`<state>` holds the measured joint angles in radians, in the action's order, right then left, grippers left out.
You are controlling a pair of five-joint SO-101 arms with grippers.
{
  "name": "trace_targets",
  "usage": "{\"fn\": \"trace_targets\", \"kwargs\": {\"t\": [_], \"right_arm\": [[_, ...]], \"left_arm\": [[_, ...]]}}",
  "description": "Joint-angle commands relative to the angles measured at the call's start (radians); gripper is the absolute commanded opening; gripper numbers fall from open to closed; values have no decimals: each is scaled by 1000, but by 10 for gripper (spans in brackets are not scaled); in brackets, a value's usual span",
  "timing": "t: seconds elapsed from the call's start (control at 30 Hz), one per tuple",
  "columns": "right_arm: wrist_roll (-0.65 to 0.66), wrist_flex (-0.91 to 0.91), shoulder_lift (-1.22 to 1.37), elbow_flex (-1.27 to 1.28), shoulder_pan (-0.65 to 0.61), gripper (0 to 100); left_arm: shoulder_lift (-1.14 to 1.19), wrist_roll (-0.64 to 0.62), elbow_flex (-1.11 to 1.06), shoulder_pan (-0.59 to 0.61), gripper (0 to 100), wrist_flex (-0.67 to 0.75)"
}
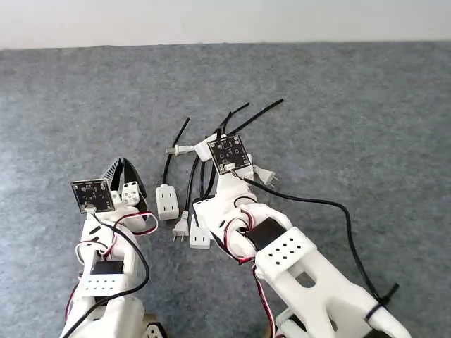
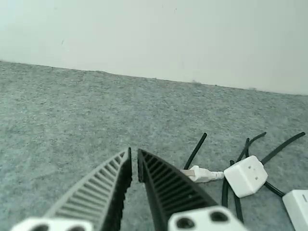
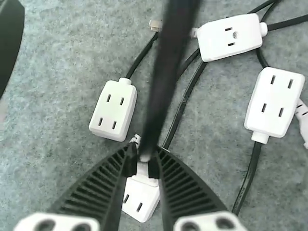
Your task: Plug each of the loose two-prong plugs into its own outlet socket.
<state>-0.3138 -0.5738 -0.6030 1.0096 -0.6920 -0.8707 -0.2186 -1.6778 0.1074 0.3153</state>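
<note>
Right claw [image 3: 140,164] grips a white plug [image 3: 143,158] (its black cord [image 3: 166,72] rising); left claw [image 2: 134,166] closed above grey mat [image 2: 72,106].

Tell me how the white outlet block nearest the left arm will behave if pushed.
The outlet block looks boxy and lies flat, so it should slide rather than roll or tip. Its limp-looking black cord would probably trail behind and tug it askew. The rough grey mat may resist sliding.
</note>
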Motion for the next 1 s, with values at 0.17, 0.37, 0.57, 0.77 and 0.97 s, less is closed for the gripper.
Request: {"fn": "trace_targets", "kwargs": {"t": [0.17, 0.37, 0.57, 0.77, 0.97], "right_arm": [[-11, 22, 1, -11, 28, 8], [-8, 22, 13, -2, 28, 9], [11, 22, 130, -17, 18, 9], [40, 21, 177, -31, -41, 8], [55, 16, 177, -31, -39, 8]], "left_arm": [[-14, -5, 10, 6, 22, -43], [-14, -5, 10, 12, 22, -44], [-14, -5, 10, 12, 22, -44], [-14, -5, 10, 14, 22, -44], [-14, -5, 8, 14, 22, -44]]}}
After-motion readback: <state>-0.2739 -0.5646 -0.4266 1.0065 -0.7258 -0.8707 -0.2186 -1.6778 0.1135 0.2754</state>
